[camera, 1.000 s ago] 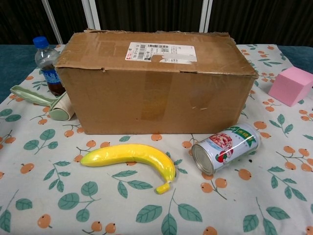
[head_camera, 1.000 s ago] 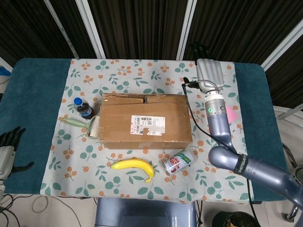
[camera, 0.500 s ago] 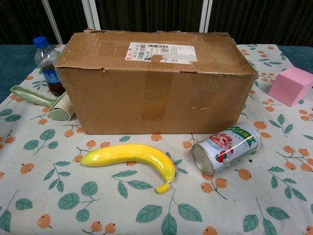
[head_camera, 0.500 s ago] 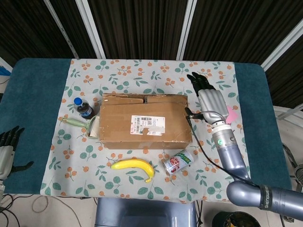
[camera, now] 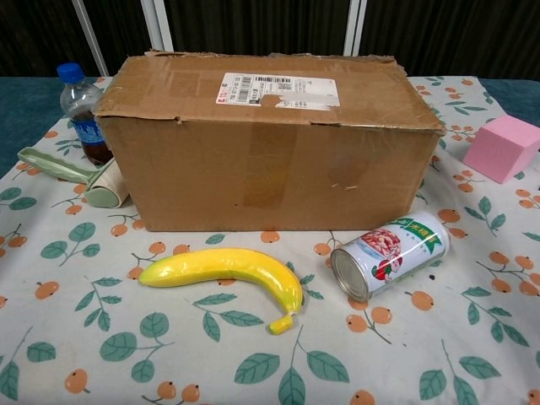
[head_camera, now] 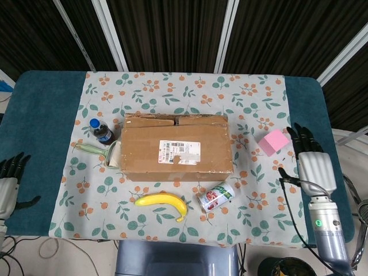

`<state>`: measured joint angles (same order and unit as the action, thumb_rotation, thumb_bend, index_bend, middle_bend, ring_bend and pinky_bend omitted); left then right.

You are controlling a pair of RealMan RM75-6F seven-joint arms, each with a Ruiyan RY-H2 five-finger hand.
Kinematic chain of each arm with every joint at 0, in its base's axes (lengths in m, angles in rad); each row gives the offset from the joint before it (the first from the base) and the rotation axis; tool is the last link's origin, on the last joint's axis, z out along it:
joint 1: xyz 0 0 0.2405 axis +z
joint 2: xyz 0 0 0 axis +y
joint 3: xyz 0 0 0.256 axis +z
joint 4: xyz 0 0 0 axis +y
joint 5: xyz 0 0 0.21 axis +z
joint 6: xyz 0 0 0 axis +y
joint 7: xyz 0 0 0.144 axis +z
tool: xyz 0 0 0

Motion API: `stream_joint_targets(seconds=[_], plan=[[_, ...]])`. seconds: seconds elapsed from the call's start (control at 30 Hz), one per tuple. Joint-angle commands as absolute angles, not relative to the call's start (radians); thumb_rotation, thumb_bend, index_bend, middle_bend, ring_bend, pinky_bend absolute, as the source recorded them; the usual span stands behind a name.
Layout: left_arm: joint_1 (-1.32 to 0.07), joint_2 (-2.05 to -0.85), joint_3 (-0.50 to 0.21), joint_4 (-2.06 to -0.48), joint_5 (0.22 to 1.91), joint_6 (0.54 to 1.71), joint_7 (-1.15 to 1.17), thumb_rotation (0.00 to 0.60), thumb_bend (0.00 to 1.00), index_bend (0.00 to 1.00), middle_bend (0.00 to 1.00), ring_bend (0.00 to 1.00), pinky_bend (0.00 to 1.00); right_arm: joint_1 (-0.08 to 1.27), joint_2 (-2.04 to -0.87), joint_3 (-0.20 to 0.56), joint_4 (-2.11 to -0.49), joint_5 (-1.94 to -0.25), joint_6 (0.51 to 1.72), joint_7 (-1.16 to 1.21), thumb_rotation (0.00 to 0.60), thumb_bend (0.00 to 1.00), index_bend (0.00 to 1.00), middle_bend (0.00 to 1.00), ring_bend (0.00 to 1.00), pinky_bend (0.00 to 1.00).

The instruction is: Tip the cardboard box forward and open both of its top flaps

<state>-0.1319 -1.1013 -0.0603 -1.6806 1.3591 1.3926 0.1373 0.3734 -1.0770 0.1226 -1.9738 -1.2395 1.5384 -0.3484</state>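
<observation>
The cardboard box lies in the middle of the table with a white label on its upper face; the chest view shows its long front wall. Its flaps at the far side look closed. My right hand hovers at the table's right edge, fingers spread, holding nothing, well clear of the box. My left hand hovers over the table's left end, fingers apart and empty. Neither hand appears in the chest view.
A banana and a tipped can lie in front of the box. A bottle and a green lint roller stand at its left end. A pink cube rests to its right.
My right hand has withdrawn from beside the box's right end, moving right and toward the near edge of the table. The box and left hand have not moved.
</observation>
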Motion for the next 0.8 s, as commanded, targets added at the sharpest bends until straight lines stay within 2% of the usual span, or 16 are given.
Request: stream_joint_targets(seconds=[0.03,0.23,0.3,0.47,0.57,0.67,0.8], plan=[[-0.140,-1.091,-0.062,-1.713,1.388,1.408,0.175,0.600,0.09,0.00,0.00,0.00,0.01,0.255,-1.075,0.026,-1.825,-1.382,1.633,-0.250,0.600,0.32,0.00,0.00,0.00,0.25],[-0.183,-1.030,-0.096,-1.843,1.399,1.389,0.232,0.600,0.12,0.00,0.00,0.00,0.01,0.198,-1.103,-0.004,-1.707,-1.423,1.636,-0.161,0.600,0.49,0.00,0.00,0.00,0.25],[-0.211,-1.001,-0.118,-1.893,1.405,1.375,0.269,0.600,0.19,0.00,0.00,0.00,0.01,0.189,-1.120,0.000,-1.676,-1.439,1.639,-0.126,0.600,0.55,0.00,0.00,0.00,0.25],[-0.313,-0.926,-0.194,-2.034,1.356,1.283,0.340,0.600,0.47,0.00,0.00,0.00,0.02,0.182,-1.143,0.010,-1.631,-1.473,1.627,-0.061,0.600,0.74,0.00,0.00,0.00,0.25],[-0.385,-0.892,-0.241,-2.090,1.284,1.204,0.376,0.600,0.61,0.00,0.00,0.00,0.06,0.176,-1.150,0.014,-1.618,-1.473,1.613,-0.030,0.600,0.79,0.00,0.00,0.00,0.25],[-0.452,-0.877,-0.282,-2.113,1.211,1.143,0.408,0.600,0.71,0.00,0.00,0.00,0.09,0.171,-1.155,0.025,-1.610,-1.471,1.614,-0.007,0.600,0.80,0.00,0.00,0.00,0.25],[-0.576,-0.869,-0.342,-2.126,1.046,1.037,0.468,0.600,0.77,0.00,0.00,0.00,0.10,0.166,-1.155,0.042,-1.598,-1.470,1.616,0.010,0.600,0.80,0.00,0.00,0.00,0.25]])
